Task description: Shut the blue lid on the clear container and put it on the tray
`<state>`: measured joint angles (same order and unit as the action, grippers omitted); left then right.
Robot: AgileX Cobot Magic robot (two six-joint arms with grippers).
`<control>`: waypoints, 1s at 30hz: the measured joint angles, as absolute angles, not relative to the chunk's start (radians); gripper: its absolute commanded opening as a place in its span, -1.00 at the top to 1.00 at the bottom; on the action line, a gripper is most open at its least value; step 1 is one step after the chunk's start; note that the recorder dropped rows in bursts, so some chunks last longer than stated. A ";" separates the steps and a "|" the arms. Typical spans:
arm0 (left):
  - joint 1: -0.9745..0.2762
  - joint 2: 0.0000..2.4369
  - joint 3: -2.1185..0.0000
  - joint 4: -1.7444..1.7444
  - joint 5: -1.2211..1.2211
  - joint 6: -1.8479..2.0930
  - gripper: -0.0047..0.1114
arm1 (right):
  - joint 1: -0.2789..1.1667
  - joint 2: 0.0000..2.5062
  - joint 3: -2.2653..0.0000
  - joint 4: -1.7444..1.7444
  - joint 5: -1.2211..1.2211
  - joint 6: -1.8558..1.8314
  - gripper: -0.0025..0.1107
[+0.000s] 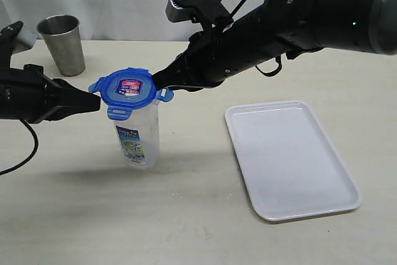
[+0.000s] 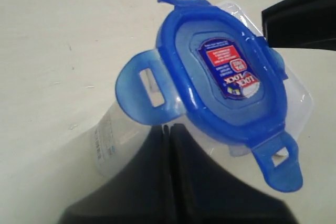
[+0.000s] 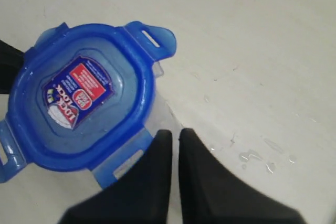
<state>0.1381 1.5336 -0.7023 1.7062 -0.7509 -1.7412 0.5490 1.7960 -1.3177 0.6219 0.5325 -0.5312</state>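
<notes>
The clear container [image 1: 138, 136] stands upright on the table, its printed label facing the front. The blue lid [image 1: 129, 89] sits on top of it with its flaps sticking outward. My left gripper [image 1: 98, 102] is shut, its tip against the lid's left edge [image 2: 157, 85]. My right gripper [image 1: 158, 82] is shut too, its tip at the lid's right side, over one flap [image 3: 123, 161]. Neither holds anything. The white tray [image 1: 291, 156] lies flat to the right of the container, with nothing on it.
A grey steel cup [image 1: 62, 44] stands at the back left of the table. A few water drops [image 3: 254, 156] lie on the tabletop near the right gripper. A white wall runs behind the table.
</notes>
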 measured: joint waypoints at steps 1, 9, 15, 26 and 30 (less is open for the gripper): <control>0.138 1.534 -0.702 1.706 -0.746 -1.740 0.92 | 0.549 1.796 -1.318 0.604 0.535 -0.519 0.86; 0.138 1.534 -0.702 1.706 -0.665 -1.736 0.92 | 0.549 1.759 -1.320 0.572 0.539 -0.495 0.86; 0.138 1.534 -0.702 1.700 -0.639 -1.727 0.92 | 0.549 1.784 -1.322 0.570 0.493 -0.480 0.86; 0.138 1.534 -0.702 1.633 -0.616 -1.667 0.92 | 0.580 1.810 -1.322 0.570 0.505 -0.463 0.86; 0.138 1.534 -0.702 1.617 -0.616 -1.651 0.92 | 0.592 1.810 -1.322 0.570 0.507 -0.463 0.86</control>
